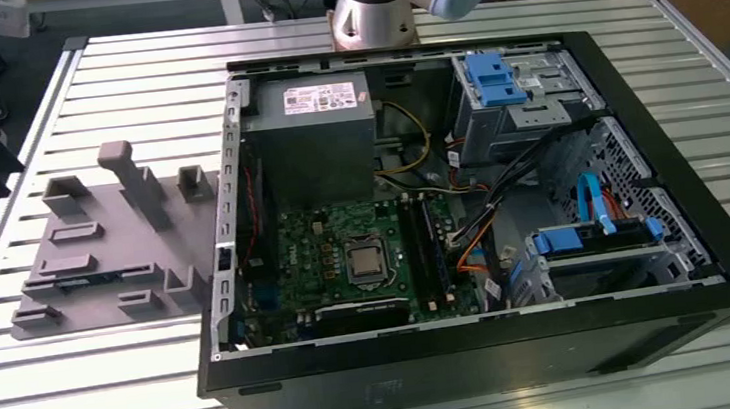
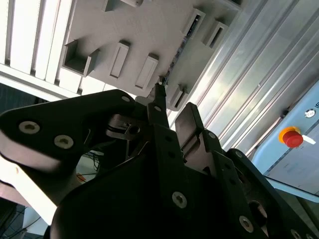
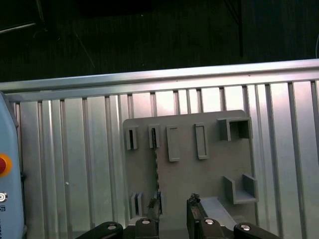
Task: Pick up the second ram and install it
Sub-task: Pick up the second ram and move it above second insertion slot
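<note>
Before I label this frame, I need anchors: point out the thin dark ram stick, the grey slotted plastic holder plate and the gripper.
thin dark ram stick (image 3: 157, 172), first wrist view, its upturned edge.
grey slotted plastic holder plate (image 3: 202, 181), first wrist view, bare flat face.
gripper (image 3: 174, 200), first wrist view, midway between fingertips.

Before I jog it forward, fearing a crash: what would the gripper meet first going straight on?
Probably the grey holder tray, right beside the second ram standing on edge in it; depth is unclear.
</note>
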